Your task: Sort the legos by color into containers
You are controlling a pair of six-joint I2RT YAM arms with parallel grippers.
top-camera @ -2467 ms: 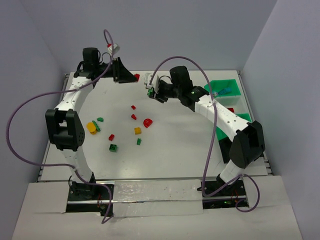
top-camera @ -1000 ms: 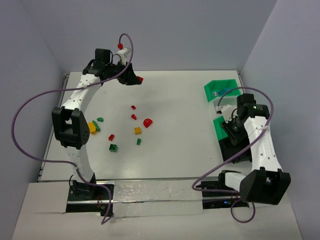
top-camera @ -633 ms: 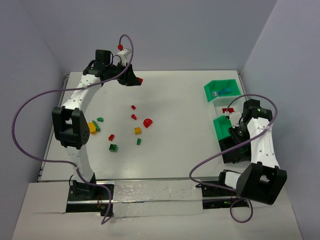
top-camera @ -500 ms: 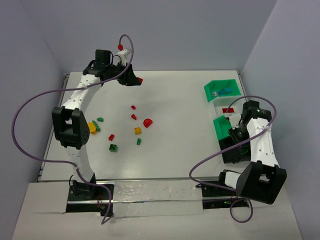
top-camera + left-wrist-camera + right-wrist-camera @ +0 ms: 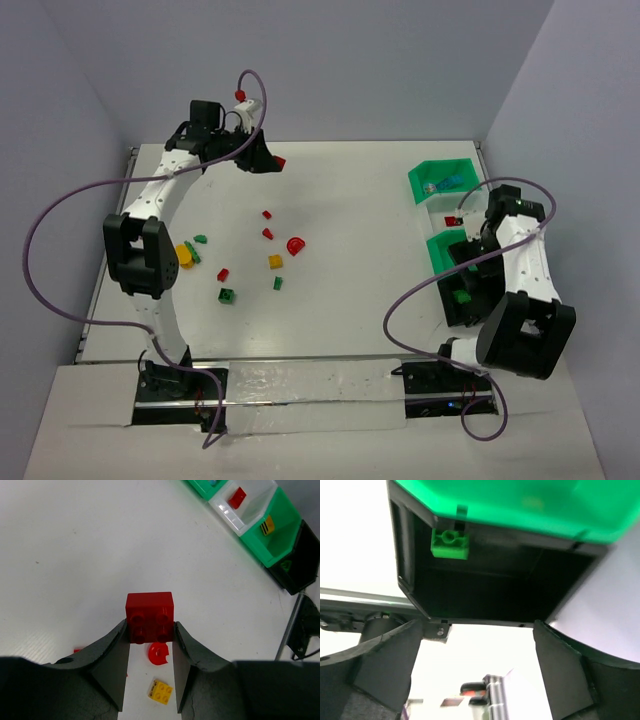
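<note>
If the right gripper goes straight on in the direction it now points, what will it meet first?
Probably the bare floor of the black bin that the right gripper faces; the green brick lies off to the side. Depth is unclear.

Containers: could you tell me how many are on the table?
4, in a row along the right edge: the far green bin, then the clear bin, the second green bin, and the black bin nearest.
</note>
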